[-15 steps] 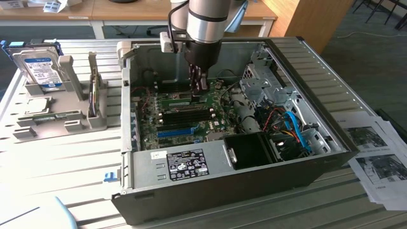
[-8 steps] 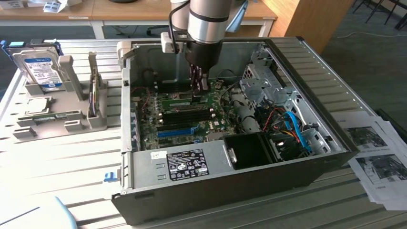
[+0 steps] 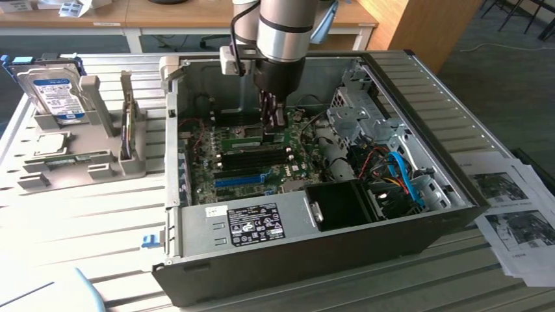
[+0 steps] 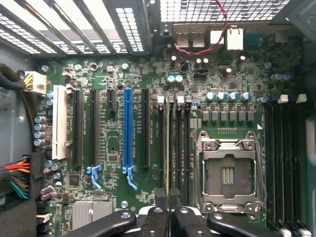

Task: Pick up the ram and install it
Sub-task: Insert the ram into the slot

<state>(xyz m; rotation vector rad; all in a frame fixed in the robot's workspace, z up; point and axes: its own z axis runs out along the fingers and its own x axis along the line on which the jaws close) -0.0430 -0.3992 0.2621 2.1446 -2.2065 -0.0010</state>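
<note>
My gripper reaches down into the open computer case, just above the motherboard. Its fingers are shut on the ram. In the wrist view the ram shows edge-on as a thin green strip. It runs along the black memory slots between the expansion slots and the CPU socket. In the exterior view the ram shows as a green strip beside the fingers, low over the board. Whether it sits in a slot I cannot tell.
A grey holder at the exterior view's left carries a blue-labelled hard drive and a square silver chip. Inside the case are a black fan shroud, drive cages and cables. Printed sheets lie at the right.
</note>
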